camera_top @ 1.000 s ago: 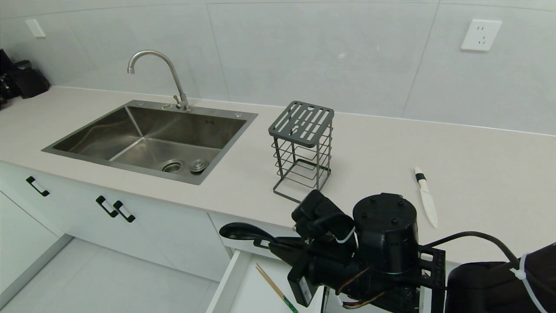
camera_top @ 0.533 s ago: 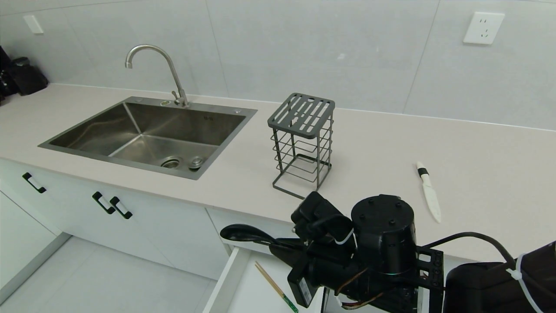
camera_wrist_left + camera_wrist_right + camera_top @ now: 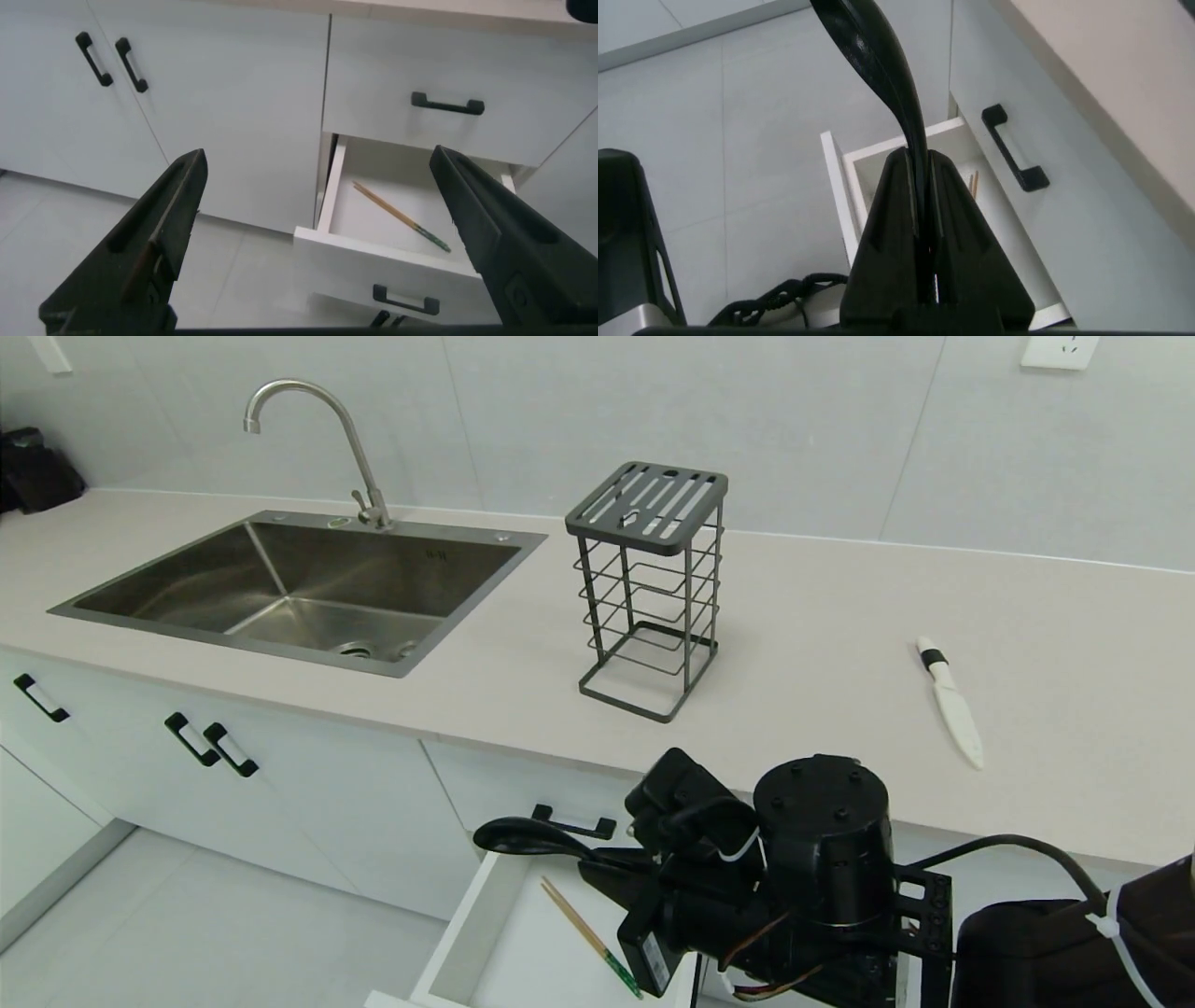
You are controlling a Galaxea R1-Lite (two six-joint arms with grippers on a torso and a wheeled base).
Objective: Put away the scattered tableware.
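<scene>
My right gripper (image 3: 624, 866) is shut on the handle of a black spoon (image 3: 523, 837), held level above the pulled-out white drawer (image 3: 467, 933) below the counter edge. In the right wrist view the spoon (image 3: 873, 70) sticks out from between the closed fingers (image 3: 887, 219). A pair of chopsticks lies inside the drawer, also seen as the chopsticks (image 3: 402, 217) in the left wrist view. A white knife (image 3: 949, 699) with a black band lies on the counter at the right. My left gripper (image 3: 327, 243) hangs open in front of the cabinets, facing the drawer (image 3: 392, 252).
A dark wire rack (image 3: 651, 588) stands mid-counter. The steel sink (image 3: 299, 588) with its tap (image 3: 317, 429) sits at the left. Cabinet doors with black handles (image 3: 201, 745) are below. A closed drawer front with handle (image 3: 572, 823) sits above the pulled-out one.
The head view has dropped and shifted, so the counter sits higher in the picture and more of the drawer shows. The right gripper and spoon hold the same place in the picture.
</scene>
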